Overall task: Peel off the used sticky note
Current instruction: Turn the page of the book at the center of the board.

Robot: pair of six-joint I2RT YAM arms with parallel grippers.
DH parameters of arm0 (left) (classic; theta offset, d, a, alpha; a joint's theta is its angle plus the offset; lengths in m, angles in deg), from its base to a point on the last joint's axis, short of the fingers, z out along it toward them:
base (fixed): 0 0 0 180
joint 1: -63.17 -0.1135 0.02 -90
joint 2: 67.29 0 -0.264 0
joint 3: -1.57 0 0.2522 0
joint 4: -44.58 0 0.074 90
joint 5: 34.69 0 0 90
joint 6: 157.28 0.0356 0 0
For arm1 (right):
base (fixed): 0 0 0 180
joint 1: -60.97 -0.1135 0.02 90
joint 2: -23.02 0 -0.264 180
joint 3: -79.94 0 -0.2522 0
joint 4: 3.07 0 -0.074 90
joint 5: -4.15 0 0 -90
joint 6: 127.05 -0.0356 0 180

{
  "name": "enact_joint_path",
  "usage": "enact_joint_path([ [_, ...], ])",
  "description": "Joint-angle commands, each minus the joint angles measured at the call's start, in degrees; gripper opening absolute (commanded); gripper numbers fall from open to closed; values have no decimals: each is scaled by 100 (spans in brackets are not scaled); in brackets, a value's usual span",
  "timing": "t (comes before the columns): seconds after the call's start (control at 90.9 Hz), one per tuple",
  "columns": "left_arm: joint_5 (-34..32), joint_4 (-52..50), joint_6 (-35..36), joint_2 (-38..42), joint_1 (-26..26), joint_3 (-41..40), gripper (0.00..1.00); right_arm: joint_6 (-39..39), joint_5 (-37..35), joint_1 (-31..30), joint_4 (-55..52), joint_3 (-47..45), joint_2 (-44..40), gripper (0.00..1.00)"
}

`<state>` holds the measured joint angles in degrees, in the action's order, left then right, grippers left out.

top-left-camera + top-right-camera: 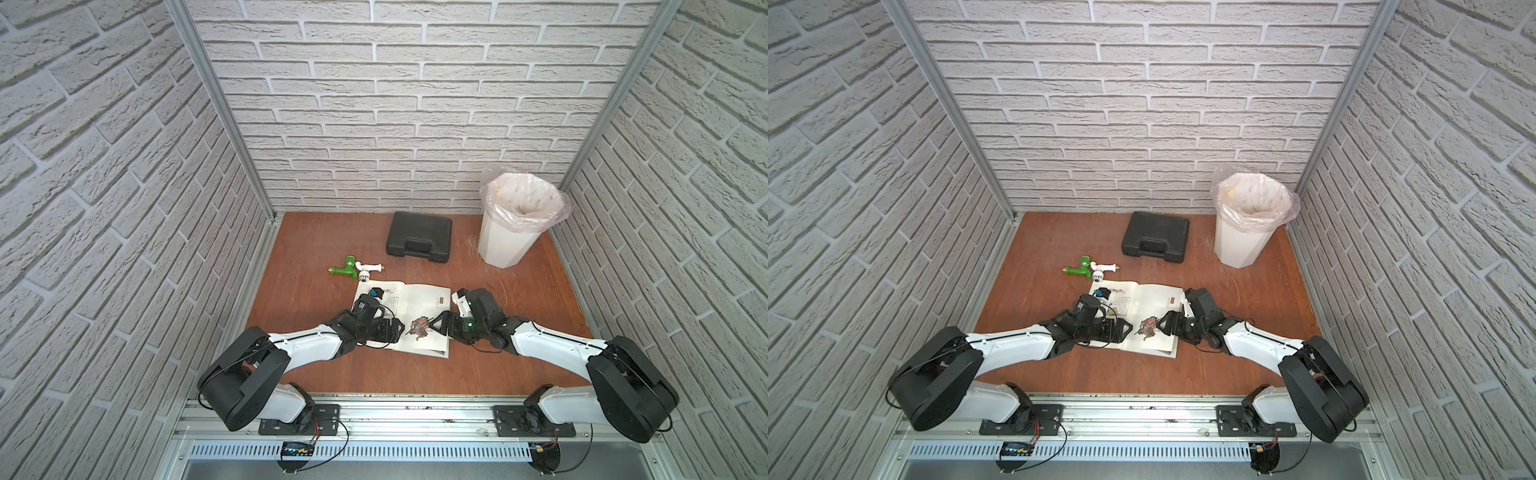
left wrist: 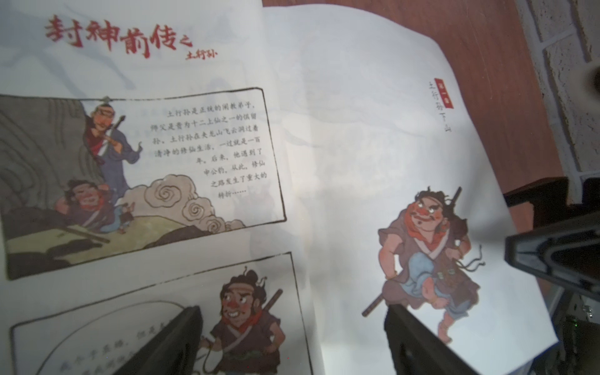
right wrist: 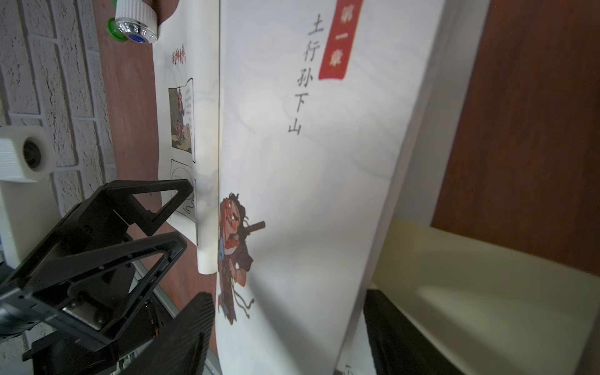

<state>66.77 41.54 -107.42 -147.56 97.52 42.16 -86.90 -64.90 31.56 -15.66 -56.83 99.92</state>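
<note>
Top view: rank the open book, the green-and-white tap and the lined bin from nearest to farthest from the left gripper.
1. Open book: directly beneath the left gripper.
2. Green-and-white tap: just beyond the book's far left corner.
3. Lined bin: far right corner of the table.

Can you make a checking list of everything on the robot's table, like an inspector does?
Surface: brown wooden table, lightly scratched.
Job's things: open picture book lying flat; pale yellow sheet, probably the sticky note, beside the right gripper's finger.
Clutter: black case, green and white tap, lined white bin.
Grippers: left gripper and right gripper both open, over the book.
Cables: black wires loop by the arm bases.
Surroundings: brick-pattern walls, metal rail in front.
</note>
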Motion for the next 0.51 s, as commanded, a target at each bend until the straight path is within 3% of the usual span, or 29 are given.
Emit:
enact_joint_path([
  [0.0, 152, -359, -83, -174, -16, -213, 92, -184, 208, -70, 307, 102, -100, 78],
  [0.495, 702, -244, -248, 787, -334, -385, 93, -859, 731, -224, 1167, 456, 194, 78],
])
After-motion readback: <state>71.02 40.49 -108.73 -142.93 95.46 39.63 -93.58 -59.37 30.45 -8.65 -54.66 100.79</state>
